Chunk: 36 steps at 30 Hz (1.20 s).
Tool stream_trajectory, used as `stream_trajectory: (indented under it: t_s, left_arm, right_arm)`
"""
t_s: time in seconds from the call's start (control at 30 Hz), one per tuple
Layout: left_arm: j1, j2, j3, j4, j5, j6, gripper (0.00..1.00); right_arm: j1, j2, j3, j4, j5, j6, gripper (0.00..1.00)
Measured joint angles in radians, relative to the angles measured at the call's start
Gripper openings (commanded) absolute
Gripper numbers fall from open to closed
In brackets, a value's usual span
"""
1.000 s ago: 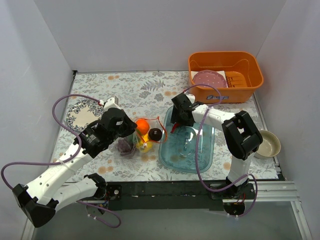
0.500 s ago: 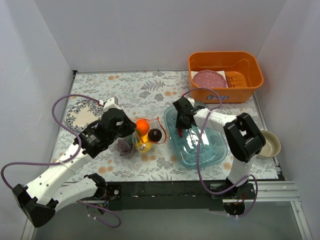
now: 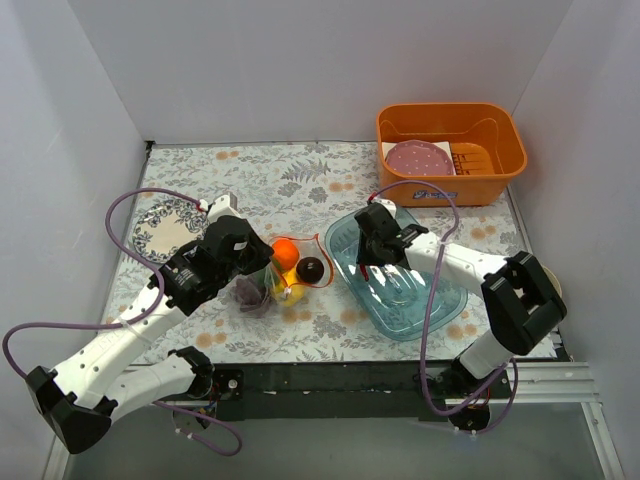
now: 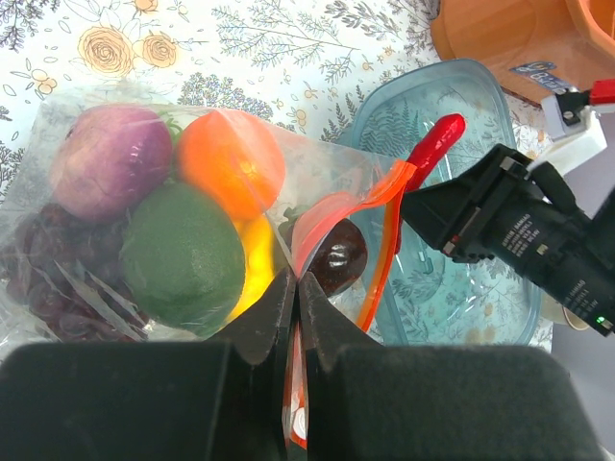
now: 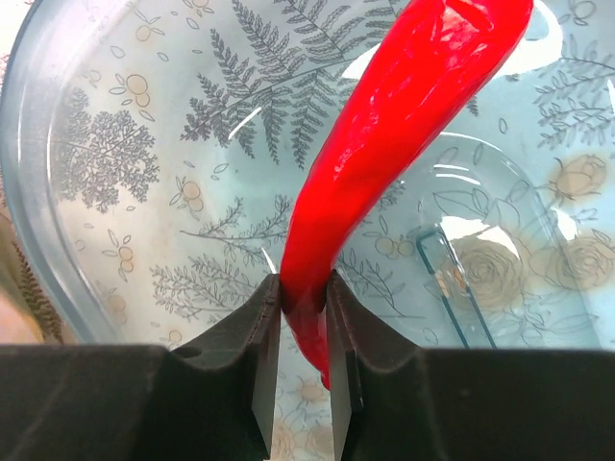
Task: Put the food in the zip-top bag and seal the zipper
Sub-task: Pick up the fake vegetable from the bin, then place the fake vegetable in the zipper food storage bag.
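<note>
The clear zip-top bag (image 4: 96,240) lies left of the blue tray (image 3: 420,305) and holds a purple onion (image 4: 110,158), orange (image 4: 231,163), green lime (image 4: 183,254), yellow pepper (image 4: 255,259), dark grapes (image 4: 38,269) and a dark plum (image 4: 336,254) at its mouth. My left gripper (image 4: 296,288) is shut on the red-orange zipper (image 4: 375,259) strip, holding the mouth open. My right gripper (image 5: 303,298) is shut on the red chilli (image 5: 384,134) and holds it over the tray, right of the bag mouth. The chilli also shows in the left wrist view (image 4: 432,144) and the top view (image 3: 364,268).
An orange basket (image 3: 450,150) with a pink dotted disc (image 3: 420,158) stands at the back right. A patterned plate (image 3: 160,225) lies at the left. A beige bowl (image 3: 555,290) sits at the right edge, partly behind my right arm.
The blue tray has slid and turned toward the near right. My right gripper, with the chilli, has shifted slightly toward the near side with it. The left gripper and the bag have not moved.
</note>
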Motion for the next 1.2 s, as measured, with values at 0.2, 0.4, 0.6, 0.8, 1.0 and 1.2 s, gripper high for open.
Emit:
stream_trajectory:
  t_s: [0.2,0.4,0.6,0.8,1.0,1.2]
  left_arm:
    - [0.0,0.002,0.0,0.0,0.0,0.0,0.0]
    - [0.0,0.01,0.0,0.001,0.001,-0.002,0.0]
    - [0.0,0.011,0.0,0.001,0.008,-0.003,0.0]
    - [0.0,0.011,0.0,0.002,0.011,-0.003,0.0]
    - [0.0,0.013,0.0,0.008,0.018,-0.005,0.0]
    - [0.0,0.013,0.0,0.009,0.021,-0.007,0.0]
  right_arm:
    - [0.0,-0.11,-0.053,0.004,-0.01,-0.002,0.2]
    - [0.0,-0.302,-0.115,0.069,-0.116,-0.004,0.2]
    - [0.0,-0.38,-0.125,0.164,-0.305,-0.018,0.21]
    - [0.006,-0.382,-0.128,0.273,-0.575,-0.041,0.21]
    - [0.034,-0.355,-0.127,0.344,-0.763,-0.054,0.21]
    - [0.073,-0.253,-0.097,0.322,-0.9,-0.097,0.2]
